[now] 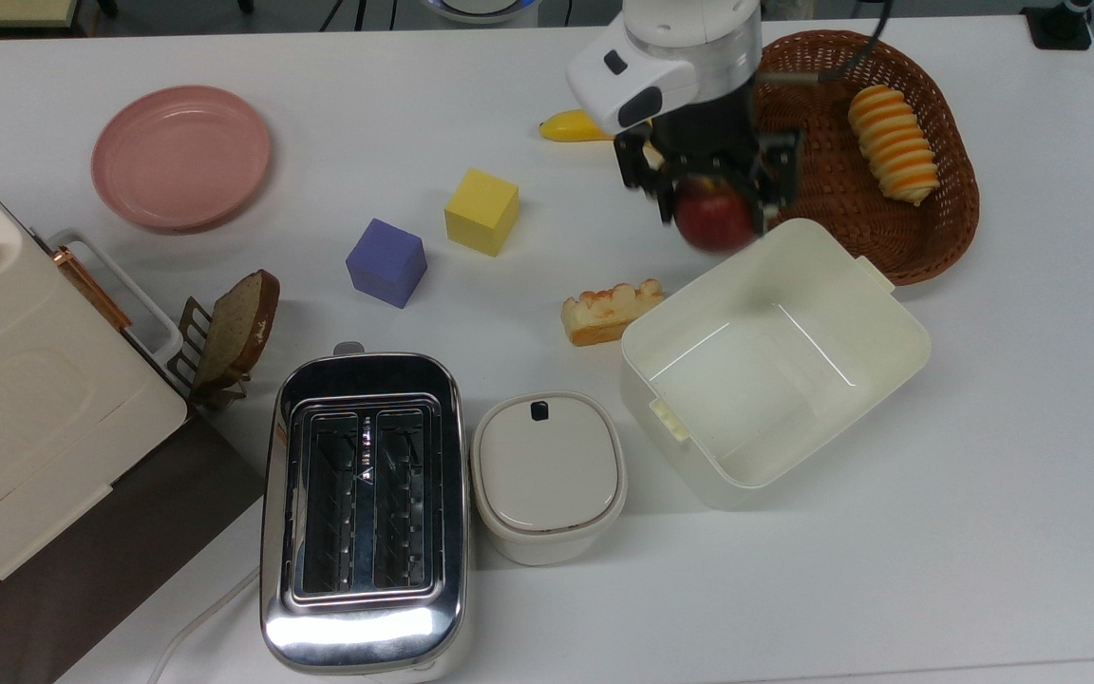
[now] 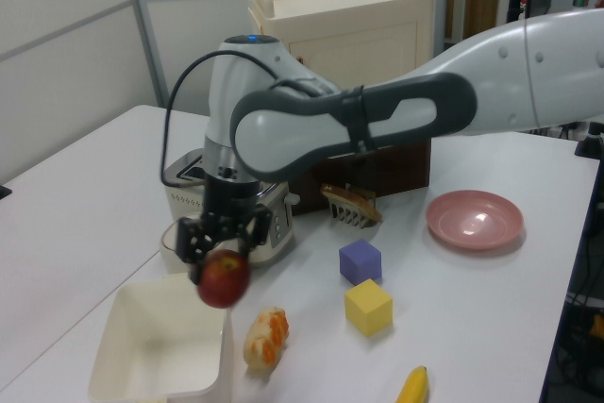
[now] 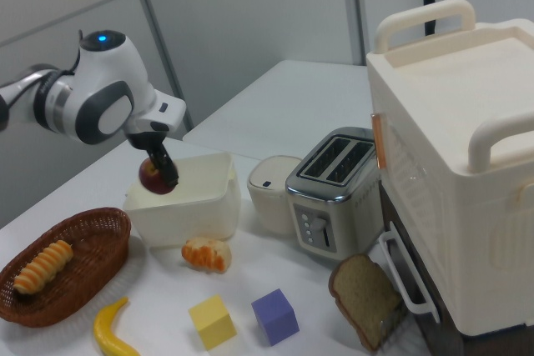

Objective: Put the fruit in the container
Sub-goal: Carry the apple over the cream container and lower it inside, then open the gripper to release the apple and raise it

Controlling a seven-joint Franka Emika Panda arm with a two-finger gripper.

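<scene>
So the tool [image 1: 716, 198] has the apple [image 1: 715, 220] pinched between its two black fingers, and it's up in the air, clear of the tabletop [image 1: 984, 532]. In the top view the apple sits right at the upper left edge of the big cream box [image 1: 898, 313], about over the rim near the corner. The left view has the apple [image 2: 224, 277] hanging under the tool [image 2: 225, 244] just above the box's [image 2: 142, 379] far right corner, and the right view puts the apple [image 3: 153, 176] in front of the box's [image 3: 188, 214] left wall, well off the surface. The box looks empty inside, with a small latch tab on its lower left wall in the top view.

Other stuff around: a wicker basket [image 1: 946, 237] touching or nearly touching the box's upper right side in the top view, with a striped orange and yellow pastry [image 1: 892, 143] in it. A banana [image 1: 569, 126] pokes out from behind the arm. A piece of glazed bread [image 1: 609, 309] lies just beside the box's left corner. A yellow cube [image 1: 481, 211] and a purple cube [image 1: 386, 262] sit further to the top view's left, apart from each other, and a pink plate [image 1: 181, 157] is well beyond those. To the left of the box's lower left wall in the top view there's a small white lidded pot [image 1: 548, 475] with a black knob, right next to a shiny toaster [image 1: 363, 513].
</scene>
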